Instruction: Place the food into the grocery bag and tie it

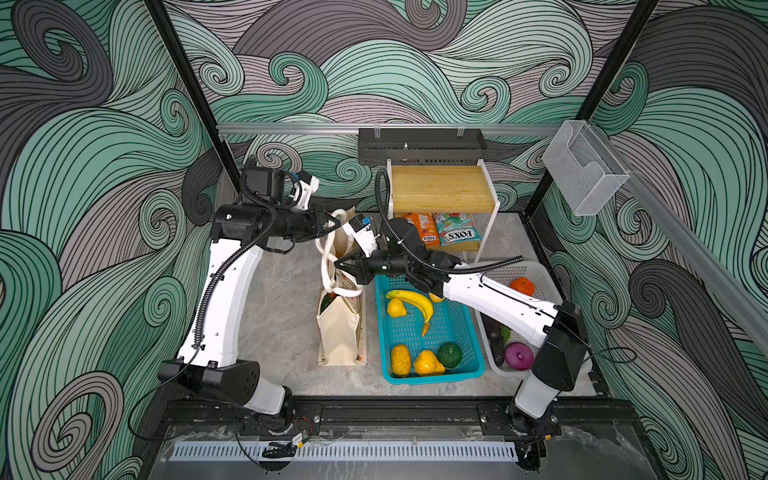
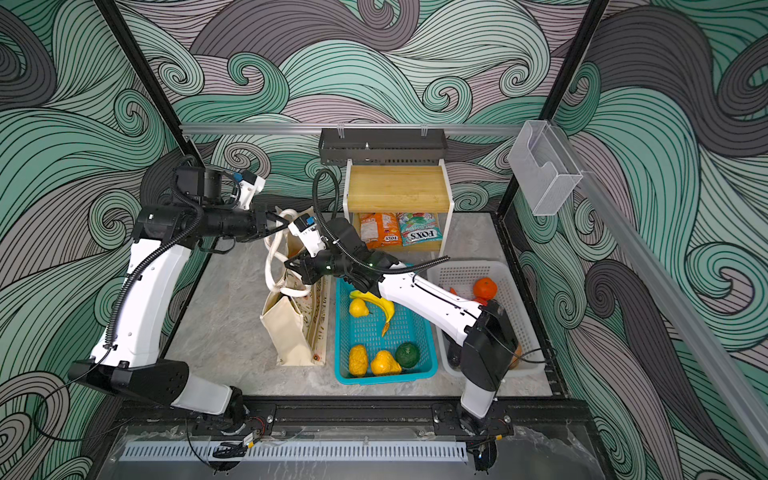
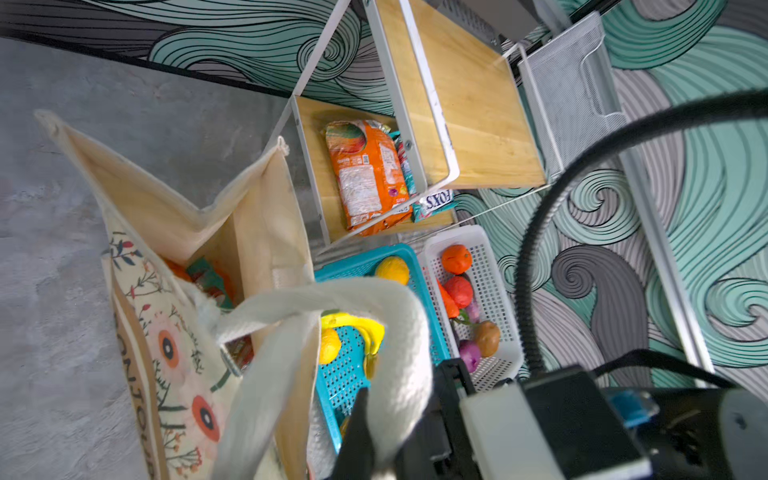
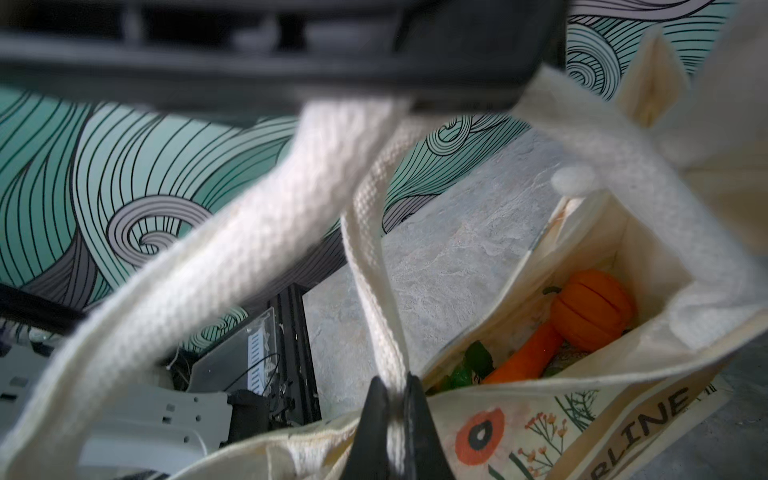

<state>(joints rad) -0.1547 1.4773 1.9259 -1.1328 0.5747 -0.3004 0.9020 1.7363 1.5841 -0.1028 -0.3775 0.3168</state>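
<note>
Grey marbled table (image 1: 282, 299) carries the grocery bag (image 1: 338, 332), which stands upright with its mouth open, just beside the teal basket (image 1: 473, 368). Low inside it, the right wrist view shows an orange pumpkin (image 4: 592, 309) and a carrot (image 4: 523, 361).

The canvas looks soft and likely to slump if pulled sideways, and the load seems light. The thick rope handles (image 1: 332, 270) are the sensible hold. They look pliable enough to knot, and their coarse weave should not slip.

The left hand (image 1: 333, 220) is pressed together on one handle loop, above the far end of the bag. The right hand (image 4: 397, 399) pinches a strand of handle over the middle of the mouth, on the basket side. The handles cross between the two hands, so the tying appears to be under way.

Further out, a banana (image 1: 415, 301) lies in the teal basket, more produce sits in the white basket (image 1: 536, 270), and snack packets (image 1: 457, 235) lie on the shelf (image 1: 440, 187).
</note>
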